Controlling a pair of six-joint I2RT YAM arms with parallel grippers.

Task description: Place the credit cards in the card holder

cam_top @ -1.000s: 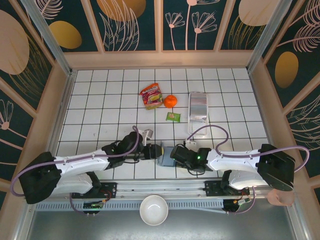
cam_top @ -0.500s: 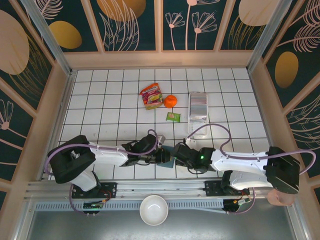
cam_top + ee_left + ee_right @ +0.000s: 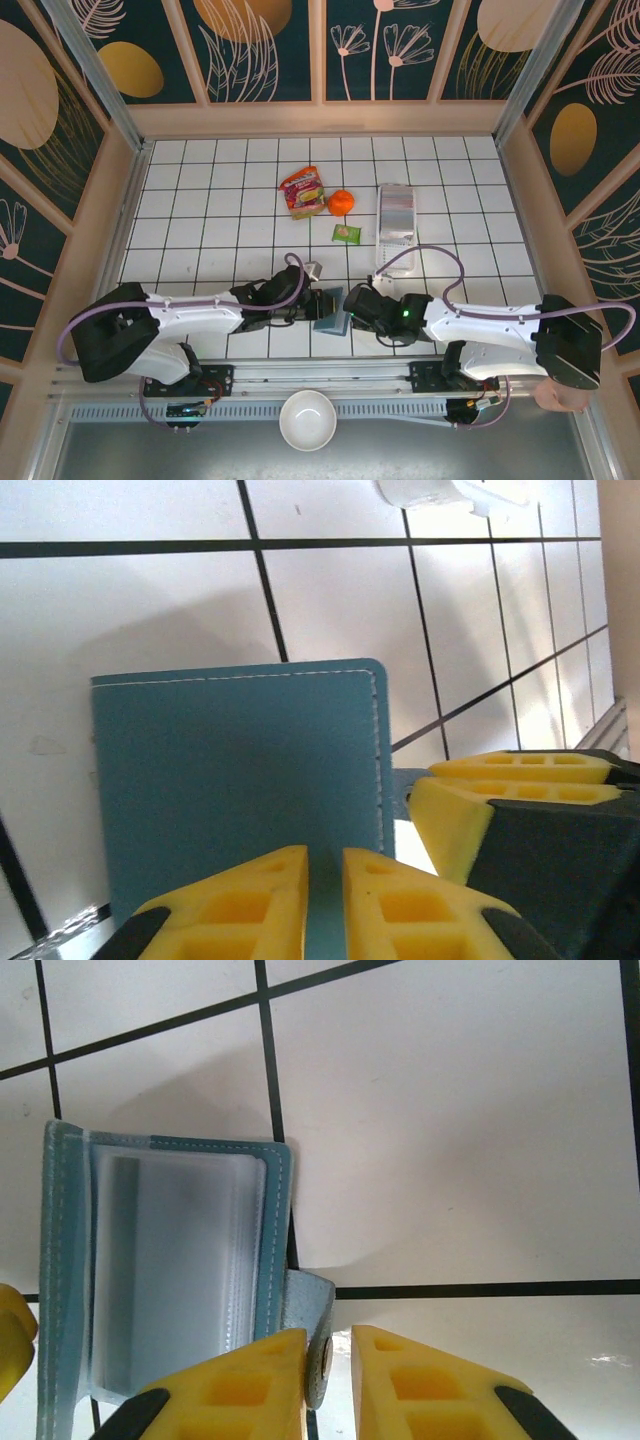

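The card holder [image 3: 333,320] is a teal case lying half open between my two grippers at the near middle of the floor. One flap [image 3: 230,770] stands up with its plain stitched outside facing the left wrist camera. The other flap [image 3: 170,1270] shows clear inner sleeves. My left gripper [image 3: 321,304] [image 3: 325,900] is almost shut, tips at the raised flap's outer face, gripping nothing. My right gripper [image 3: 350,302] [image 3: 328,1380] is slightly open around the snap tab [image 3: 318,1335], which touches one finger only. The credit cards are out of view.
Farther back stand a long clear plastic tray [image 3: 396,215], an orange [image 3: 341,202], a red snack packet [image 3: 302,192] and a small green packet [image 3: 346,233]. A white bowl [image 3: 307,420] sits below the front rail. Wooden walls ring the tiled floor.
My left gripper reached in to the holder, then drew back a little to the left while its jaws narrowed. My right jaws have loosened slightly off the tab. The holder's flap has risen.
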